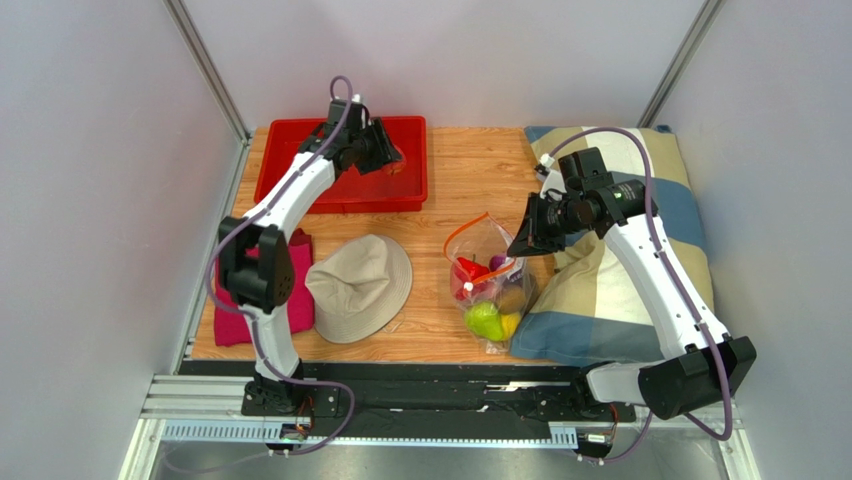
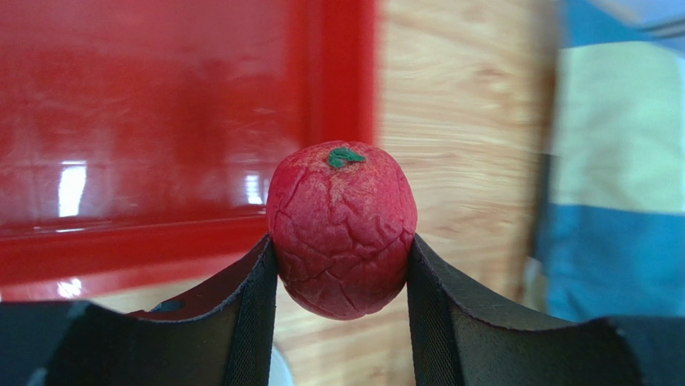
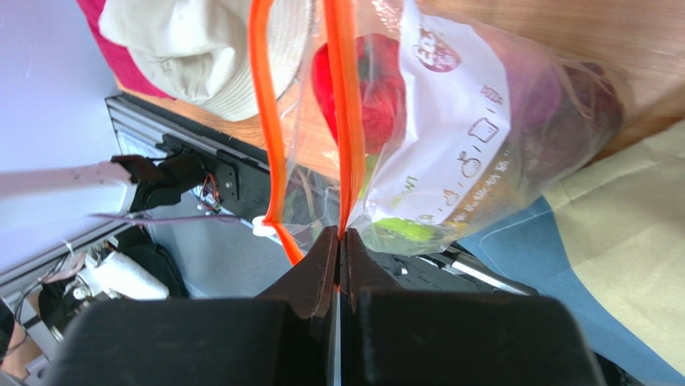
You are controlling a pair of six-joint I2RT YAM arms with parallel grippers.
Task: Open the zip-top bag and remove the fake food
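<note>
Zip-top bag: long axis near-far, orange zipper strip at raised far end | right gripper pinching strip | left gripper grasping red fake food

Glossy red plastic tray; cracked, matt red fruit — perhaps foam; crinkly clear bag; wood-grain table.
</note>
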